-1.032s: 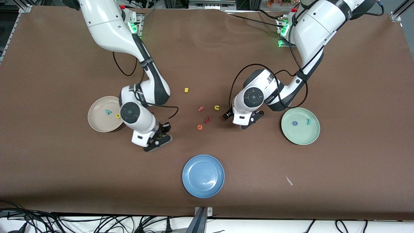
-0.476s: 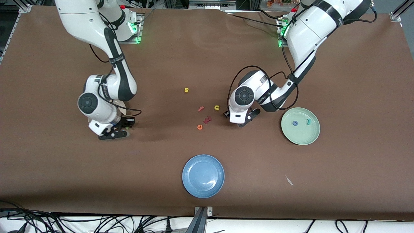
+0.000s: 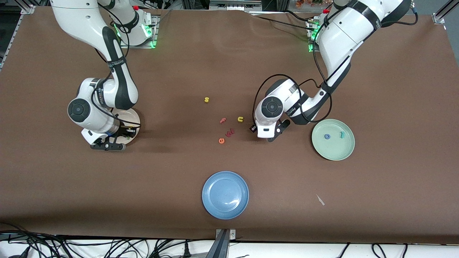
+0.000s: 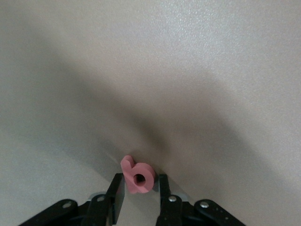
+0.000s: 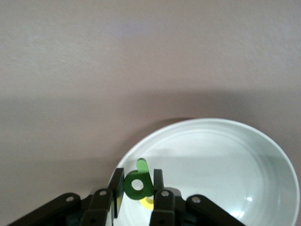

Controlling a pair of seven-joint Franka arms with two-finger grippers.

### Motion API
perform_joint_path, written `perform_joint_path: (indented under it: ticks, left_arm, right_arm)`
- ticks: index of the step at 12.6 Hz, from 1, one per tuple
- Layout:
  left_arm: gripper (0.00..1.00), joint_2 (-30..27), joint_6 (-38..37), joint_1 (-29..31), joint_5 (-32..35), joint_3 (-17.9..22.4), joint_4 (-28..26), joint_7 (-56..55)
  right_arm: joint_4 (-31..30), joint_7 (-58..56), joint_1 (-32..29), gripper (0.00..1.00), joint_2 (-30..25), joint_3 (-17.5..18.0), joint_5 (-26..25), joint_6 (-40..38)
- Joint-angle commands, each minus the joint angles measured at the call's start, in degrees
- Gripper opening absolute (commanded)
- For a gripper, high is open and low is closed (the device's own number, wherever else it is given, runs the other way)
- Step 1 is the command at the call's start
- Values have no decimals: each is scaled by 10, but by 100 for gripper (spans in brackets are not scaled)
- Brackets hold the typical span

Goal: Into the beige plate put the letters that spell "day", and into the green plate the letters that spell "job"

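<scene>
The pink b (image 4: 146, 175) lies flat on the brown table between the fingers of my left gripper (image 4: 140, 179), which is open; one pad is at the letter's edge and the other stands a sliver away. In the front view the left gripper (image 3: 274, 136) is low on the table beside the green plate (image 3: 335, 151), which holds the blue o (image 3: 327, 136) and the teal j (image 3: 342, 134). My right gripper (image 5: 138, 173) is shut on the green d (image 5: 147, 182), over the rim of the beige plate (image 5: 211, 160). The yellow a (image 5: 148, 203) lies in that plate below it. The right arm covers most of the beige plate (image 3: 131, 115) in the front view.
Loose letters lie mid-table: a yellow s (image 3: 206, 99), a pink f (image 3: 223, 120), a yellow u (image 3: 240, 119), a dark red w (image 3: 230, 132) and an orange e (image 3: 221, 141). A blue plate (image 3: 225, 195) sits nearer to the front camera. A paper scrap (image 3: 320, 200) lies nearer too.
The right arm has swung from mid-table toward its own end, carrying the green d over the beige plate. The left gripper's jaws have narrowed around the pink b.
</scene>
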Motion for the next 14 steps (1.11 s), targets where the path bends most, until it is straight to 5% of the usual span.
perform_joint_path:
  ticks: [1,2,3,7,14]
  left_arm:
    - [34,0,0,-6,19,9,3,-17]
    - [34,0,0,-6,20,9,3,-17]
    - [34,0,0,-7,20,11,3,-17]
    - [4,1,0,-7,39,12,3,-16]
    - [0,-29,-28,2,46,10,11,0]
  right_arm:
    - [-15,5,-3,86,-15,-13,11,-34]
    - [-11,5,-7,100,-17,-15,11,-52]
    - [5,5,-7,100,-17,-18,11,-78]
    - [72,79,-7,100,-16,-22,10,-167]
    - [158,98,-5,100,-16,-28,1,-321]
